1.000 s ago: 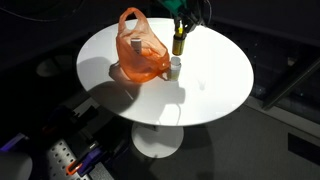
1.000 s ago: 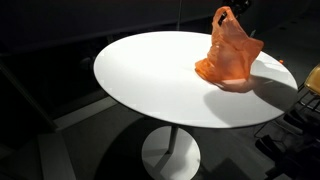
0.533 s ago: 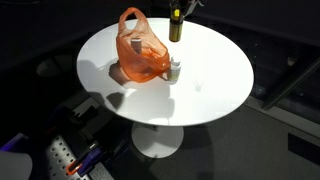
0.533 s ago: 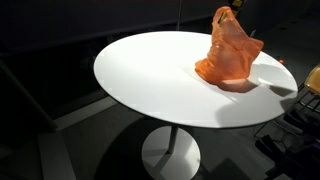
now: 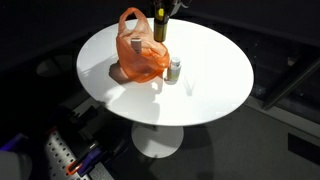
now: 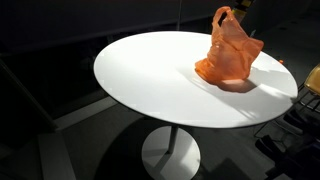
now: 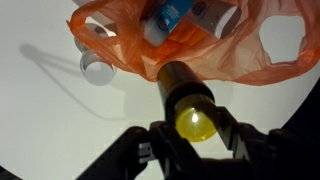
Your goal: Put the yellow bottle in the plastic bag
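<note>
- wrist view: my gripper (image 7: 197,128) is clamped narrow on the yellow bottle (image 7: 186,88), one finger on each side of its capped end. the bottle's far end points at the orange plastic bag (image 7: 215,60).
- the bottle overlaps the bag's near edge here, but i judge it is not inside yet. the bag's mouth gapes, with a blue-and-white item (image 7: 168,12) already in it.
- a small white jar (image 7: 98,66) stands on the white table (image 7: 40,110) just beside the bag.
- in an exterior view the bottle (image 5: 160,25) hangs upright in the air, just beside the bag's (image 5: 140,58) upper handle, clear of the table (image 5: 215,75). the jar (image 5: 175,70) sits near the bag's base.
- in an exterior view the bag (image 6: 230,52) hides most of the bottle, and i can only make out a yellowish bit near the bag's top.
- my read: the pick and lift are done. what's left is to line the bottle up over the bag's mouth, lower it in and let go.
</note>
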You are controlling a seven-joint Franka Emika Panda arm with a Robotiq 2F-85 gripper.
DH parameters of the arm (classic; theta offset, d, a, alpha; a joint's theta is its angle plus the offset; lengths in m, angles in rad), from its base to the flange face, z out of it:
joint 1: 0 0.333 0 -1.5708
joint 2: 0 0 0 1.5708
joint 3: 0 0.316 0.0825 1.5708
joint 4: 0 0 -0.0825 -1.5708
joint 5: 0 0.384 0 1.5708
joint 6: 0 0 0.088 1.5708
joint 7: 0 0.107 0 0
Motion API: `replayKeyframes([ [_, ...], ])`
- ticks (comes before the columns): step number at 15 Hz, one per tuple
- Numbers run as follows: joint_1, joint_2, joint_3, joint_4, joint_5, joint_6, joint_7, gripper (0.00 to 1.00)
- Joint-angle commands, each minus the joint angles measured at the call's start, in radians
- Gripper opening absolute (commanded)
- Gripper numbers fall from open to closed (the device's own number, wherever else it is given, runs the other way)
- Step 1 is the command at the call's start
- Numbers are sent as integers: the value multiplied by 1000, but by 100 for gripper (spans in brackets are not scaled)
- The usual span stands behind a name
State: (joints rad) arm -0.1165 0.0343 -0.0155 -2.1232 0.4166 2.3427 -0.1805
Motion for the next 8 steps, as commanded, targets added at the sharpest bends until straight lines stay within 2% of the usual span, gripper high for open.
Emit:
replayKeyframes([
  [1, 21, -44, -12, -62, 20, -23, -33, 20],
  [8, 37, -21, -14, -119, 20, -29, -36, 20],
])
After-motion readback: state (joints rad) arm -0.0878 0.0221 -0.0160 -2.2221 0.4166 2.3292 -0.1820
